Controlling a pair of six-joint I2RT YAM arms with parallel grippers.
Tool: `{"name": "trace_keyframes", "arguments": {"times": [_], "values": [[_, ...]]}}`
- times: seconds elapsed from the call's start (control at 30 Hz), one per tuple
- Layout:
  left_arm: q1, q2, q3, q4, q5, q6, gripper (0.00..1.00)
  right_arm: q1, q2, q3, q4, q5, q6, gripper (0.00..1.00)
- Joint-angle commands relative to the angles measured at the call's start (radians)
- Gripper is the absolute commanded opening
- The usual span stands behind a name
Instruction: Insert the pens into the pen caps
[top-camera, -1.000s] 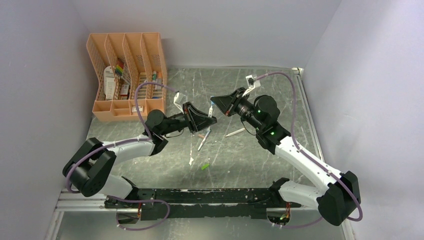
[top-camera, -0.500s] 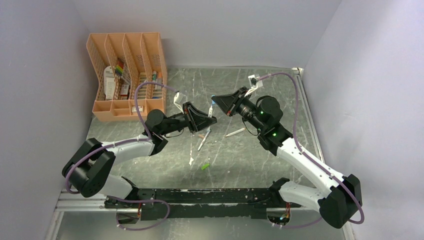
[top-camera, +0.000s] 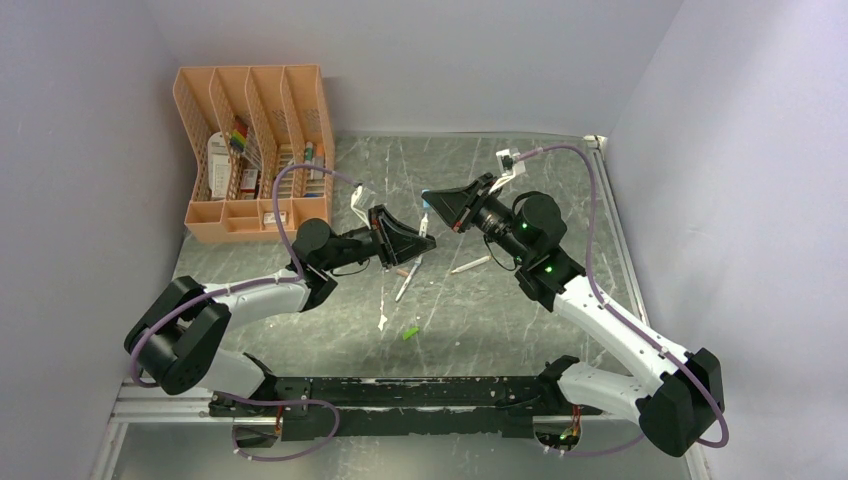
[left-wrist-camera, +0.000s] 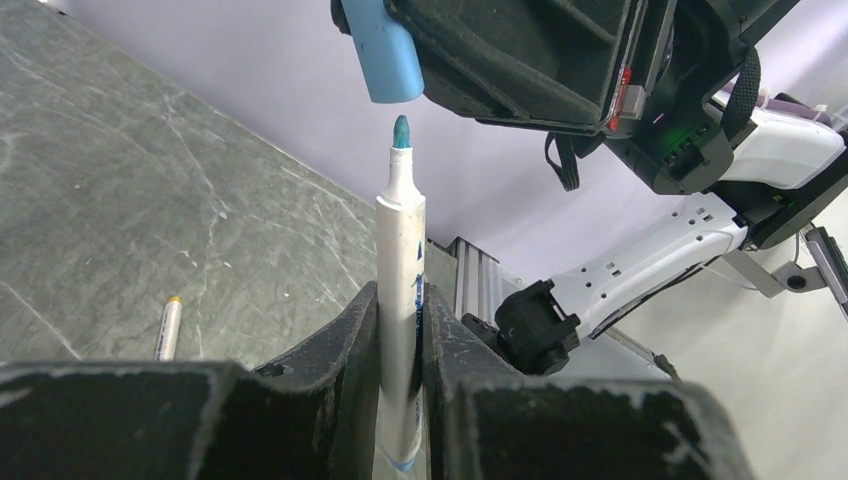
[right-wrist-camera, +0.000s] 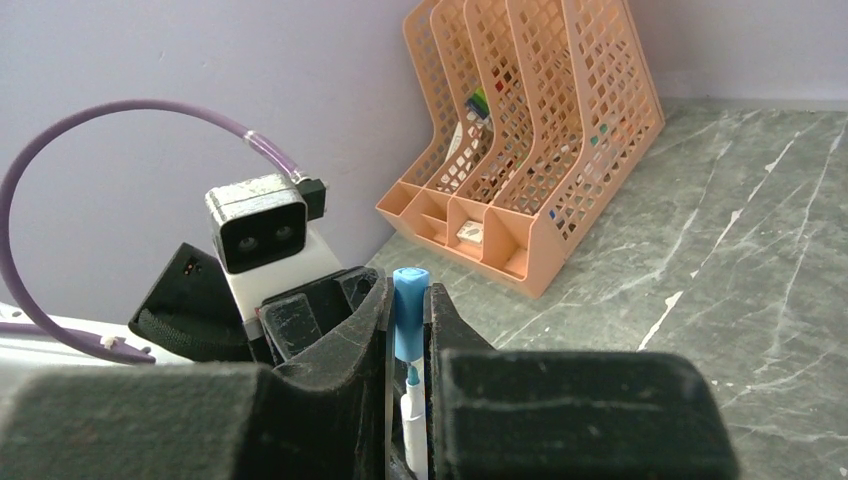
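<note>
Left hand (top-camera: 427, 241): pressed onto the white-barrelled plastic marker pen with a teal tip (left-wrist-camera: 401, 262), one black finger on each side of the barrel. The pen sticks out crosswise to the fingers, bare tip leading.
Right hand (top-camera: 429, 198): pinching the stubby light-blue plastic cap (right-wrist-camera: 408, 318) between its two black fingers, with one end of the cap poking out beyond them.
Pen against cap: both are held in the air over the middle of the surface, the two hands facing each other. In the left wrist view the teal tip sits just under the cap's open end with a small gap between them, so the pen is not inserted.
Right wrist view: the tip and white neck show just below the cap, roughly in line with it.
Second pen: a thin white marker pen (top-camera: 406, 282) lies flat and slanted on the surface below the left hand.
Orange-pink cap: a small orange-pink plastic stub (top-camera: 404, 270) lies just beside that pen; whether they touch cannot be told.
Third pen: a short white marker pen (top-camera: 470, 265) lies flat below the right wrist, apart from the second pen.
Green cap: a tiny bright green plastic cap (top-camera: 410, 332) lies alone nearer the arm bases, well apart from both hands.
Organiser: a peach plastic mesh file organiser (top-camera: 192, 112) stands in the far left corner with stationery in its slots.
Surface: a grey-green marbled slab with pale streaks (top-camera: 500, 320).
</note>
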Motion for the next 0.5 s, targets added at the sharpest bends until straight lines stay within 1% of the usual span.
{"name": "trace_keyframes", "arguments": {"times": [0.0,0.23,0.47], "values": [[-0.010,-0.013,0.025,0.011,-0.009,0.022,0.07,0.004,-0.007,-0.019,0.024,-0.010,-0.003,0.00],[-0.010,-0.024,0.032,0.013,-0.006,0.024,0.07,0.005,-0.018,-0.041,0.011,-0.001,-0.004,0.00],[-0.010,-0.036,0.032,-0.025,-0.055,0.044,0.07,0.007,-0.029,-0.054,0.023,-0.012,0.013,0.00]]}}
